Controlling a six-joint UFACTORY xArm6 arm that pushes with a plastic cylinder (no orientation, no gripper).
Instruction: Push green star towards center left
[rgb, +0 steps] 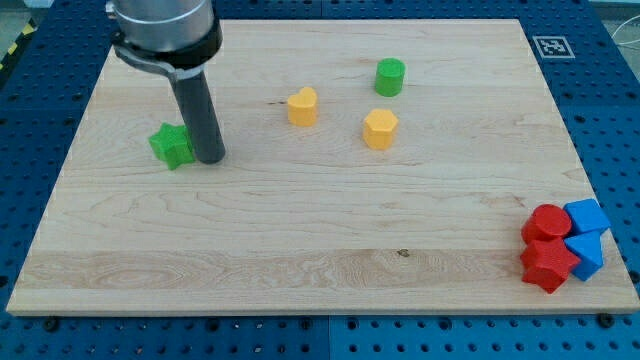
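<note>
Green star (171, 146) touching my tip (211, 158), two yellow blocks (302, 106)

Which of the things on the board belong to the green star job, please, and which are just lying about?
Part of the job:
green star
my tip, against the star's right side in the view

Just lying about:
green cylinder
yellow heart
yellow hexagon
red blocks
blue blocks
</note>
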